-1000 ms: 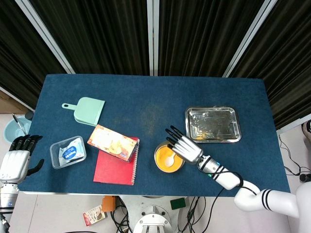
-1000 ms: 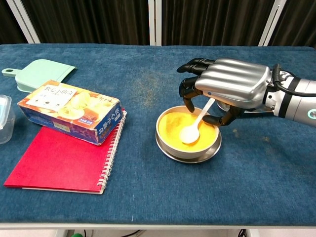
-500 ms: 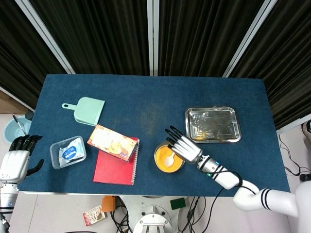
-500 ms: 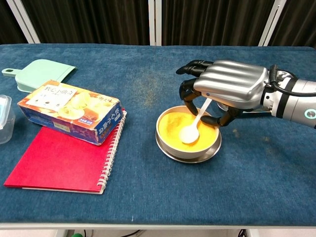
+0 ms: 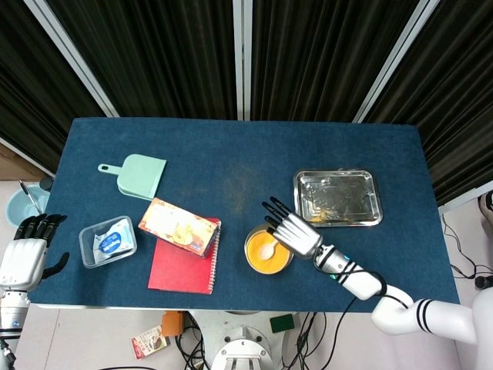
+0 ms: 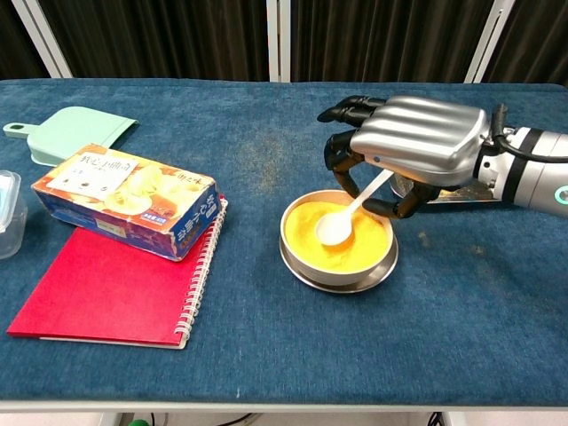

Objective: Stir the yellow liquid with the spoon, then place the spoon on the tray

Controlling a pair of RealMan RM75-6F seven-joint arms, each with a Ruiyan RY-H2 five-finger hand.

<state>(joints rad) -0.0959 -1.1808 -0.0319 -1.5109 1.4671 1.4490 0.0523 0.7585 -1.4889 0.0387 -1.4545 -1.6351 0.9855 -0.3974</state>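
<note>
Holding spoon (image 6: 335, 226), right robot hand (image 6: 417, 142).

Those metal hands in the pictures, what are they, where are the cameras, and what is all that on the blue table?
They belong to a two-armed robot steered by a person. One camera looks down from its head, another looks forward from its chest. The right hand holds a white spoon in a bowl of yellow liquid. The left hand waits at the table's edge, holding nothing. Also on the table: a metal tray, a red notebook with a box on it, a green dustpan and a clear container.
</note>
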